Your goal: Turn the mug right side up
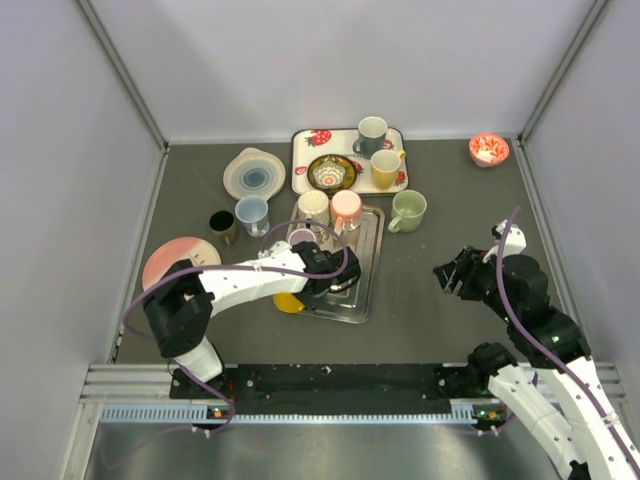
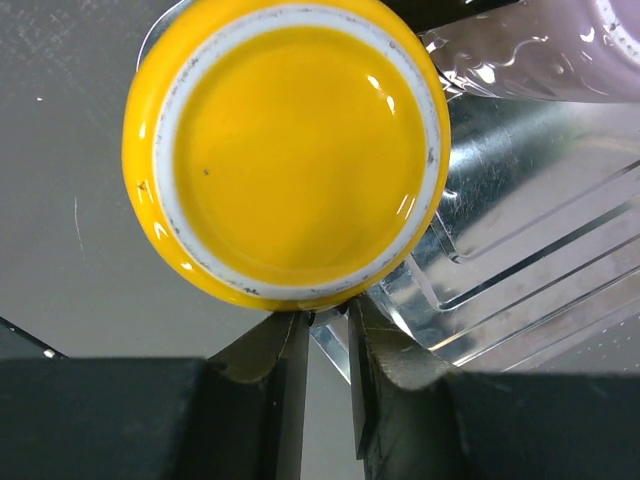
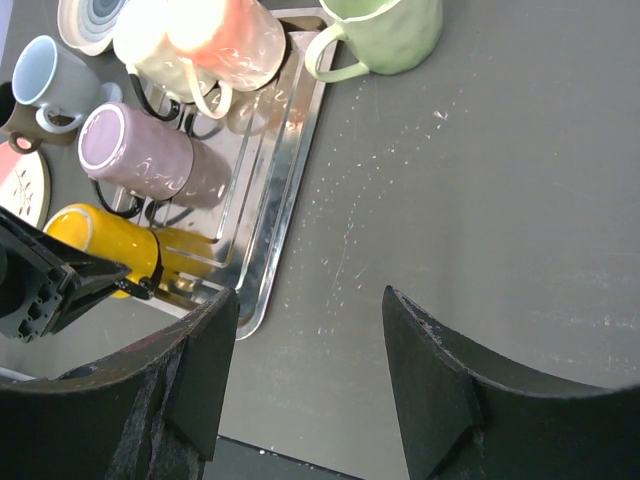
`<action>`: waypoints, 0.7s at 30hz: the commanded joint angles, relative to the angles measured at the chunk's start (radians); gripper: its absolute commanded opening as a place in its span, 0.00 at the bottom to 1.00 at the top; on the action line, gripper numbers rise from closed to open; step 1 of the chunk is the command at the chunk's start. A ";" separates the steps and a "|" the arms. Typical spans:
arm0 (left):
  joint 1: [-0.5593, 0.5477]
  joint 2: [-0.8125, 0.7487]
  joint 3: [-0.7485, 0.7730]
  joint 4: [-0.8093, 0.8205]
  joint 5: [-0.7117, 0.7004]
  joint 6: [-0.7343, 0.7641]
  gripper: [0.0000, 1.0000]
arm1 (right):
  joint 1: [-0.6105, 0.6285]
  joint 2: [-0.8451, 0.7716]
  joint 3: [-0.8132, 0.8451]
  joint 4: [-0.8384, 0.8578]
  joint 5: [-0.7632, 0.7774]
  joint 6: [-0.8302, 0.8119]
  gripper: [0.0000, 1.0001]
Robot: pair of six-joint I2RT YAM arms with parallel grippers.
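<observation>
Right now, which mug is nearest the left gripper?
The yellow mug, bottom up at the tray corner, beside the left gripper; the others are farther.

Mug (image 1: 290, 302) at the tray's (image 1: 362, 288) near-left corner, left tool (image 2: 325, 325) beside it, another mug (image 3: 150, 155) just behind.

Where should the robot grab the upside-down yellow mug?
Probably the handle, hidden on its near side; come from off the tray corner. The yellow mug sits bottom-up, too wide across, with the purple mug close behind. The left gripper is lined up there.
</observation>
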State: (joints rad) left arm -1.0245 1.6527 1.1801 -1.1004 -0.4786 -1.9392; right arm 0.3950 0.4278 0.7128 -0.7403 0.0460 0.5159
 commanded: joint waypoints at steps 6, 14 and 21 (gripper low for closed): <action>0.015 -0.054 -0.080 0.016 0.037 0.089 0.20 | 0.001 -0.007 0.001 0.041 -0.011 -0.010 0.60; 0.014 -0.113 -0.086 0.014 0.038 0.178 0.18 | 0.001 -0.015 0.001 0.041 -0.012 -0.008 0.60; 0.009 -0.140 -0.103 0.054 0.044 0.270 0.03 | 0.001 -0.020 -0.001 0.039 -0.012 -0.010 0.60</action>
State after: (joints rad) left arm -1.0168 1.5551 1.0985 -1.0264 -0.4438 -1.7485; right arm 0.3950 0.4198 0.7128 -0.7403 0.0395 0.5159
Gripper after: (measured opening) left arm 0.219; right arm 0.599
